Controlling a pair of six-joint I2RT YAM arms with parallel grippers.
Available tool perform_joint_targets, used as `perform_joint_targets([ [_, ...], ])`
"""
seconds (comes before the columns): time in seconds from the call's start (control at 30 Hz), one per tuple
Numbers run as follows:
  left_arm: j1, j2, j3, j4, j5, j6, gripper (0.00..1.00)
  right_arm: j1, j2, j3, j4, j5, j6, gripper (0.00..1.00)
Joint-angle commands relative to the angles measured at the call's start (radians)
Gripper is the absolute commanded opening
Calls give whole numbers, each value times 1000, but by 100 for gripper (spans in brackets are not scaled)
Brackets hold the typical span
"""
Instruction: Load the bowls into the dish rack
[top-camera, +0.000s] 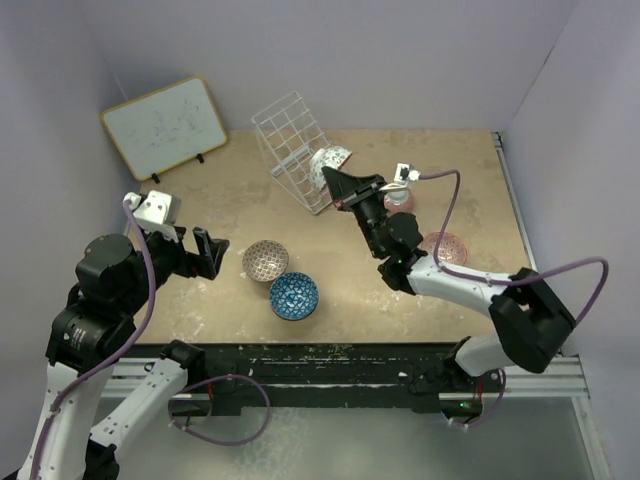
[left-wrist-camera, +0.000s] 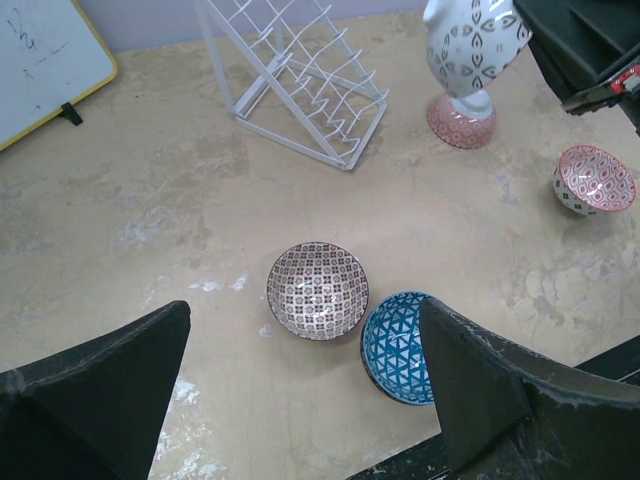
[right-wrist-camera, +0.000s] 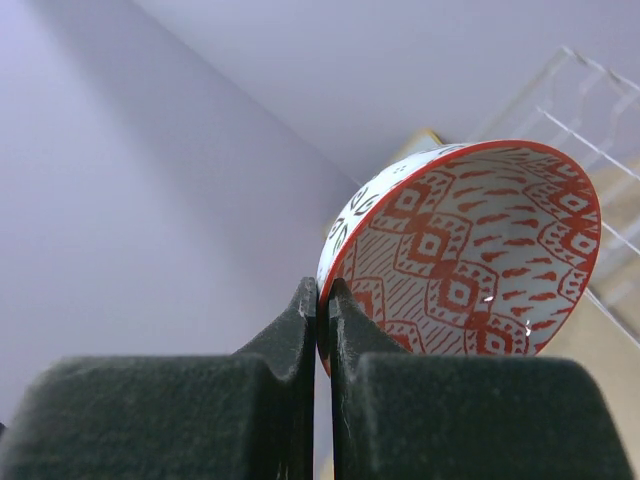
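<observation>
My right gripper (top-camera: 337, 181) is shut on the rim of a bowl, white with black pattern outside and red pattern inside (right-wrist-camera: 470, 250), and holds it on edge in the air beside the white wire dish rack (top-camera: 290, 150). The held bowl also shows in the top view (top-camera: 331, 159) and in the left wrist view (left-wrist-camera: 470, 45). The rack's wires show behind the bowl (right-wrist-camera: 590, 100). My left gripper (top-camera: 210, 252) is open and empty, just left of a brown-patterned bowl (top-camera: 265, 260) and a blue bowl (top-camera: 294, 295), both upright on the table. From the left wrist they lie ahead of the open fingers: brown (left-wrist-camera: 318, 290), blue (left-wrist-camera: 400, 345).
A red bowl (top-camera: 443, 247) sits upright at the right, and another reddish bowl (top-camera: 400, 200) lies upside down near the right arm. A wood-framed whiteboard (top-camera: 165, 125) leans at the back left. Walls close in the table on three sides.
</observation>
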Motion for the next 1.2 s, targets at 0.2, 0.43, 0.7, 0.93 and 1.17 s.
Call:
perform_joint_targets([
  [0.2,6,10,29,43,44,43,99,-35,333,80,724,126,202,0],
  [0.43,6,4,35,42,62,51,99,-83,539,142,849,183,315,0],
  [0.7,6,-4,18,46,68,62,99,-127,628,237,861,150,321,0],
  [0.93,6,-15,9,47,70,57,99,-153,712,340,863,136,360,0],
  [1.17,6,-17,7,47,55,60,99,-154,781,383,865,159,384,0],
])
